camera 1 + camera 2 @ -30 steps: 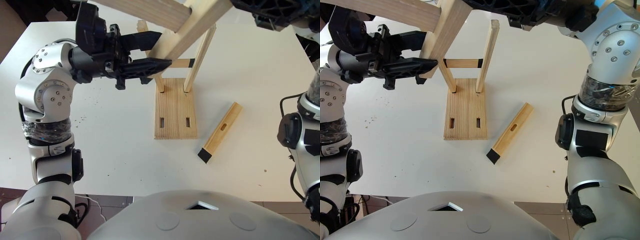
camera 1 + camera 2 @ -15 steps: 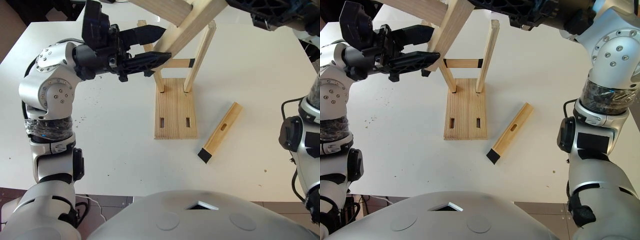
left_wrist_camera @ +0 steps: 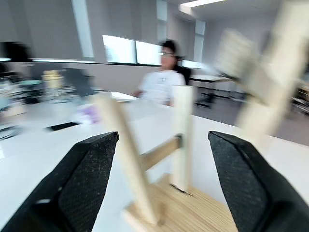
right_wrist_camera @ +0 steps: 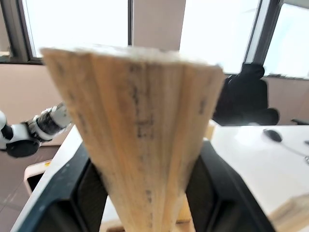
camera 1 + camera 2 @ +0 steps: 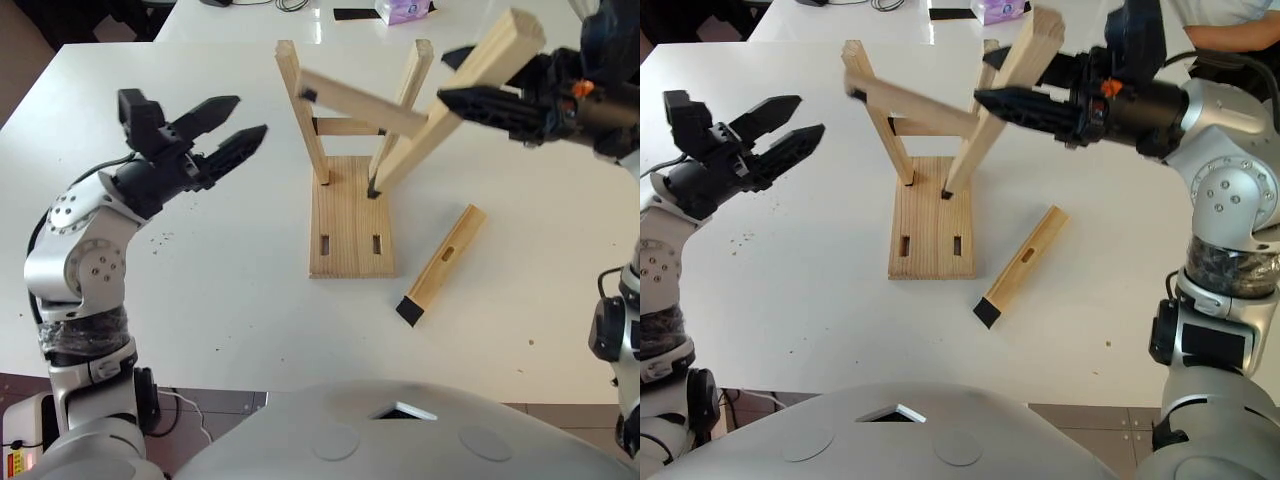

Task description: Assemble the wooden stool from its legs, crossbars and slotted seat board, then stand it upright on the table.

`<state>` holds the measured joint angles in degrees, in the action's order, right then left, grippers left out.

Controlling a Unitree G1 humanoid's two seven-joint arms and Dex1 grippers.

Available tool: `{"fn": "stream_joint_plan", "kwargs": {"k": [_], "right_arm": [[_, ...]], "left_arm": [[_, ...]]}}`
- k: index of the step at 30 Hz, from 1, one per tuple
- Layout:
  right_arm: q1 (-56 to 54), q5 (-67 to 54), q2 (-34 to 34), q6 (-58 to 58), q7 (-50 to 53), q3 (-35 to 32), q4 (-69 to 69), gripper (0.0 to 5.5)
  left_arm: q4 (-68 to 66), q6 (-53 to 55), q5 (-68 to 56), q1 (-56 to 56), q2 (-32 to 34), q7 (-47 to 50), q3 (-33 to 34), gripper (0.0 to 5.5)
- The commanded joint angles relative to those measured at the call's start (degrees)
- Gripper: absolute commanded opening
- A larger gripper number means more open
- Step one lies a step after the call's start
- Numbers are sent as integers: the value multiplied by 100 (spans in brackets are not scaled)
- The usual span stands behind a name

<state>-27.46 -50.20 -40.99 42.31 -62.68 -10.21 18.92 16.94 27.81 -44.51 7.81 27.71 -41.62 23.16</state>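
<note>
The slotted seat board (image 5: 350,225) lies flat on the white table. Two legs (image 5: 300,110) stand in its far slots, joined by a crossbar (image 5: 345,126). My right gripper (image 5: 466,82) is shut on a third leg (image 5: 430,130), which slants down above the board beside the right standing leg. A crossbar (image 5: 365,102) sticks out leftward from it. In the right wrist view this leg (image 4: 140,140) sits between the fingers (image 4: 91,193). My left gripper (image 5: 228,122) hovers open and empty left of the stool, its fingers (image 3: 87,183) framing the standing legs. A loose leg (image 5: 440,262) lies right of the board.
The table (image 5: 220,290) is bare to the left of and in front of the board. Small dark specks (image 5: 160,238) dot it at the left. Beyond the far edge lie cables and a box (image 5: 405,10).
My left gripper has let go of the crossbar and drawn back to the left, open. My right gripper has come down into view and brought the held leg's lower end over the board.
</note>
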Motion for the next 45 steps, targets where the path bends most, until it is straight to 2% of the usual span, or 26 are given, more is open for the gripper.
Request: {"fn": "stream_joint_plan", "kwargs": {"k": [1, 4, 8, 17, 31, 45], "right_arm": [[579, 239, -166, -230, -17, 71, 469, 202], [1124, 630, -137, -550, 15, 336, 760, 202], [1450, 943, 49, -834, 195, 600, 836, 202], [1549, 834, 93, -965, 385, 738, 1017, 202], [1737, 976, -468, -1056, 1, 866, 928, 202], [439, 1372, -1001, -1386, -1294, 1350, -419, 202]], "left_arm": [[323, -271, -661, 134, -1051, 1517, 508, 346], [184, -471, -1278, 621, -1762, 2692, 723, 346], [-6, -412, -1234, 774, -1763, 3031, 583, 346], [-56, -301, -1185, 762, -1491, 2938, 369, 346], [249, -528, -1027, 278, -1658, 2954, 82, 346], [808, -1033, -729, -454, -2222, 3043, -302, 346]]}}
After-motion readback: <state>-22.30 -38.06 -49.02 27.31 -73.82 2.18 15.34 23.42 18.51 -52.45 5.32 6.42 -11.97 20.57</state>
